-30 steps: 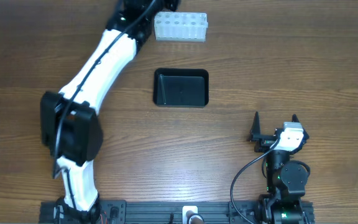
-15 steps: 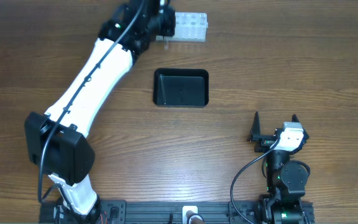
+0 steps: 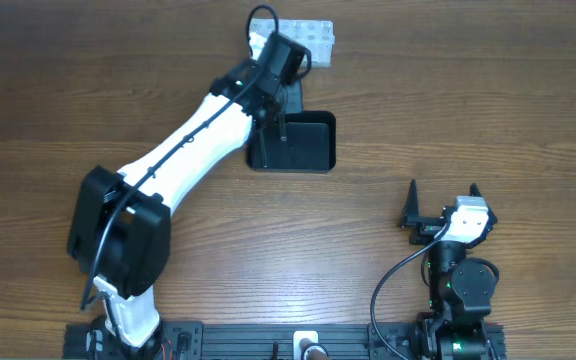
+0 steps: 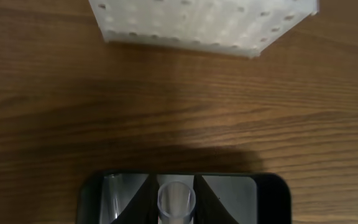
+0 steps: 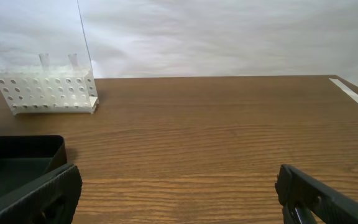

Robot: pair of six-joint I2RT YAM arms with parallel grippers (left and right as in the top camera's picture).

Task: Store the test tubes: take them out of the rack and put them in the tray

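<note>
**Left arm swings from rack to tray with a tube**

A second ago the left arm stretched up past the rack's left end. Half a second ago its wrist sat over that end. Now the arm has swung back toward the bases, and the left pincer (image 4: pixel 176 213) hangs over the left part of the tray (image 3: pixel 313 150). It is closed narrowly on a test tube (image 4: pixel 176 196). The right arm has not moved: the right pincer (image 3: pixel 443 203) stays raised near its base, well apart from the tray, with its fingers spread wide and nothing between them. The rack (image 3: pixel 318 40) and the tray lie where they did.

The test tube is clear and stands upright between the two dark fingers, its open round mouth facing the left wrist camera. Below it lies the black inside of the tray. The rack is a white block pierced with rows of round holes. It sits just beyond the tray's far edge, apart from it. In the right wrist view two tubes (image 5: pixel 44 60) stand up out of its top.

The counter (image 3: pixel 488 90) is brown wood grain with long streaks. The left arm throws a dark shadow on it between rack and tray. Behind the counter rises a plain white wall (image 5: pixel 229 37), and a pale strip (image 5: pixel 353 93) runs along the counter's far corner.
</note>
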